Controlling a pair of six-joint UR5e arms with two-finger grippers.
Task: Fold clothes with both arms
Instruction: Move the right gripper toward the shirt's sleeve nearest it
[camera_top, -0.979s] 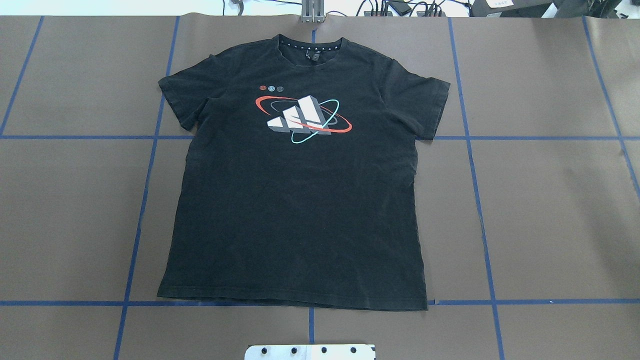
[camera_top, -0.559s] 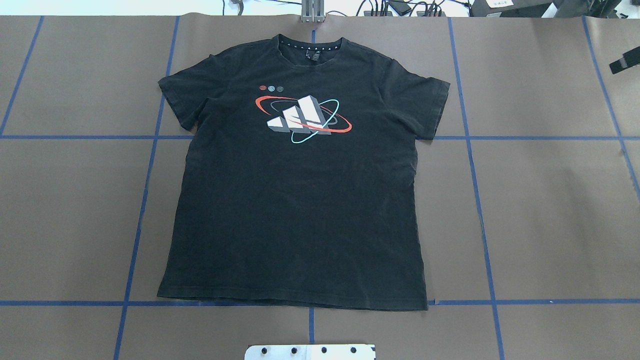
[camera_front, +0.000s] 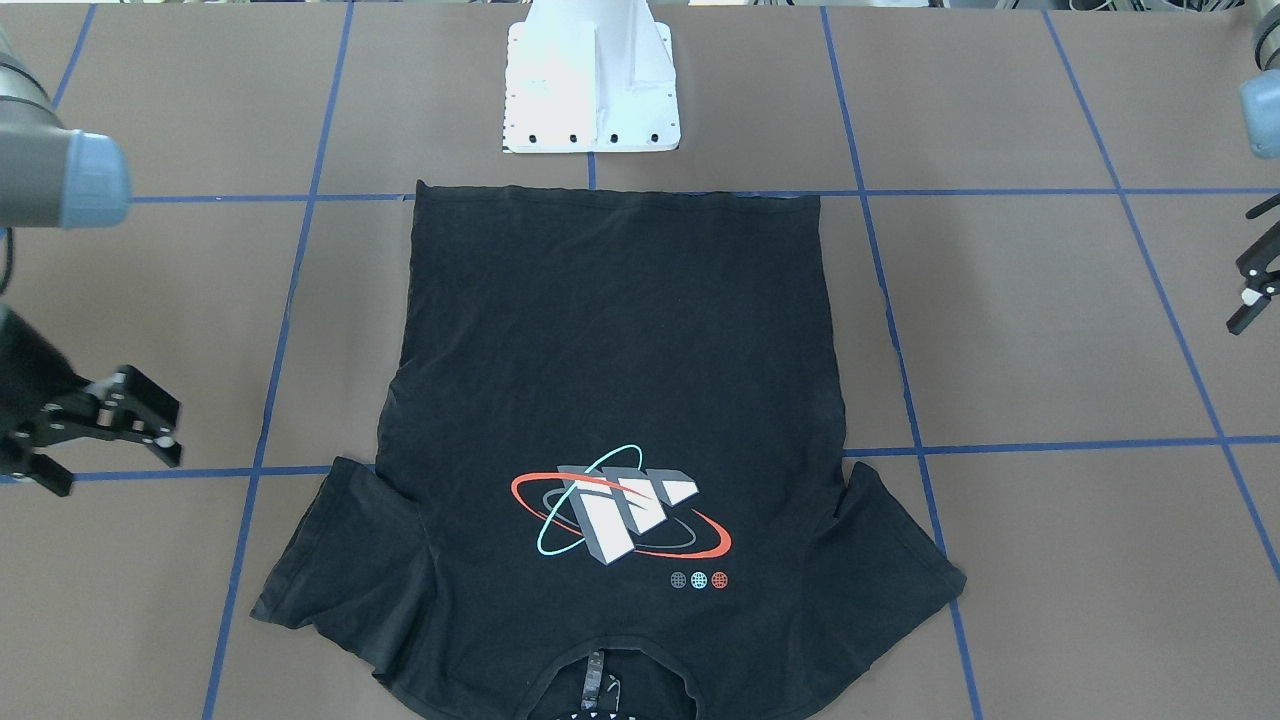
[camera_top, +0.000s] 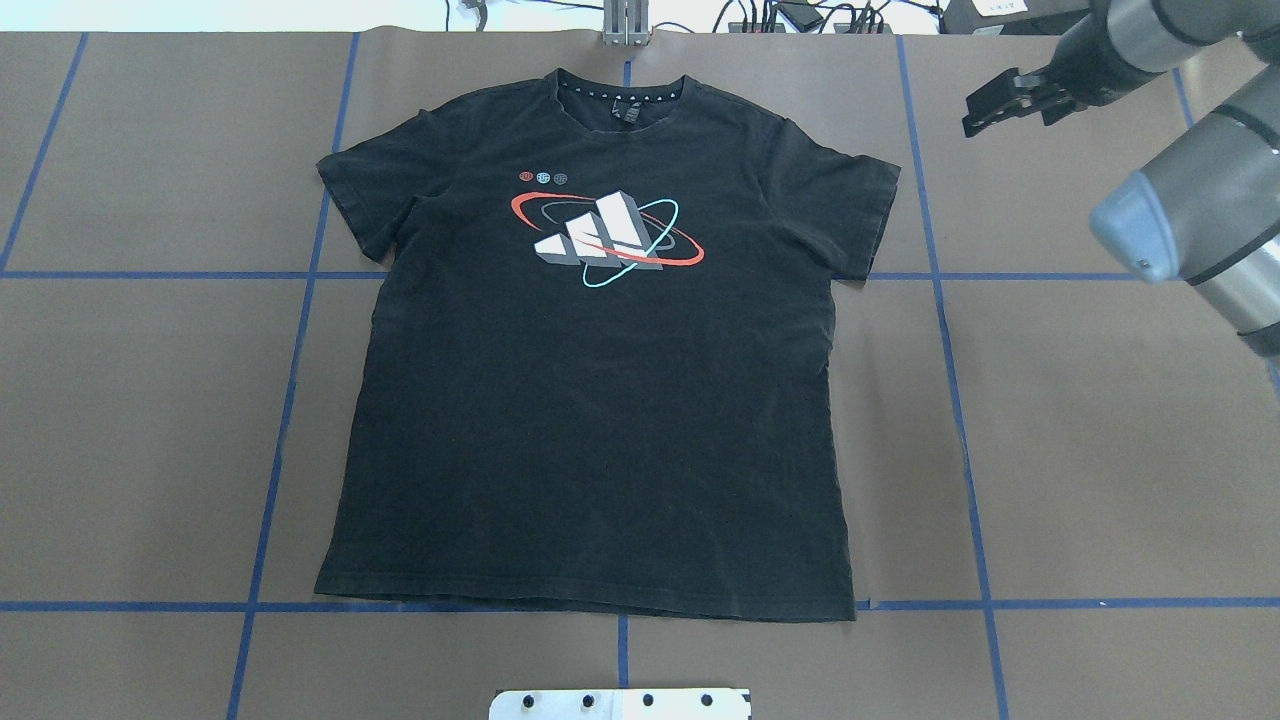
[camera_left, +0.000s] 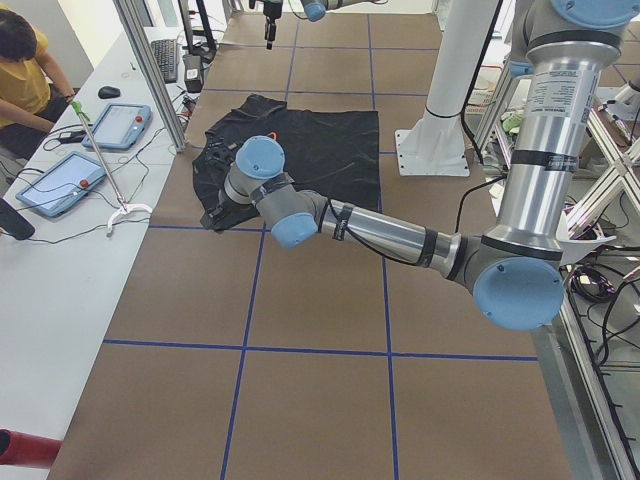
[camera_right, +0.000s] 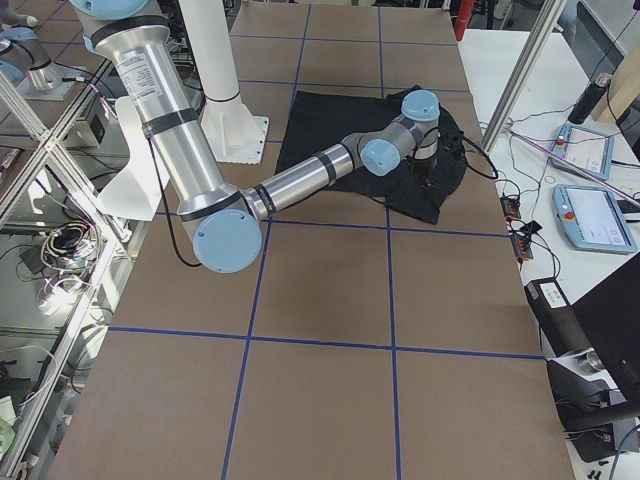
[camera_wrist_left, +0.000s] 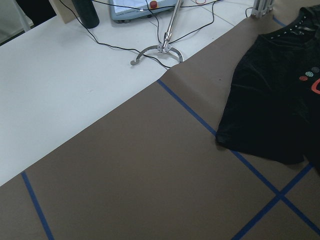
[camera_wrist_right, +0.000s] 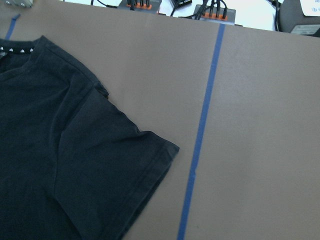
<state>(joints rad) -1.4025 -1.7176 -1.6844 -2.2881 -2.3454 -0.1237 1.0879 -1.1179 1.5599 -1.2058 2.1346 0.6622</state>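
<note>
Black T-shirt (camera_top: 600, 420) lies flat and face up at mid-table, fully spread. Its collar (camera_top: 620, 92) is at the far edge, away from the robot, and its hem is just short of the white base (camera_front: 590, 90). Both sleeves are out to the sides. The chest graphic (camera_top: 605, 240) in white, red and teal shows in full. No fold made yet.

Right gripper (camera_top: 978, 110) hangs over bare table beyond the right sleeve (camera_top: 850, 215), toward the far corner and clear of the cloth. Its fingers are spread, with nothing between them. Its wrist view looks down on that sleeve and on a blue tape line (camera_wrist_right: 202, 125) just beside it.

Left gripper (camera_front: 1245, 265) shows only at the frame edge in the front view, off the shirt's other side and well apart from the cloth. Two black fingers show with a gap between them, holding nothing. Its wrist view takes in the left sleeve (camera_wrist_left: 260, 125) lying on the paper.

Table (camera_top: 1100, 450) is covered in brown paper with a blue tape grid. An operator (camera_left: 20, 60) in yellow sits at a white bench alongside, with tablets (camera_left: 118, 125) in front.
</note>
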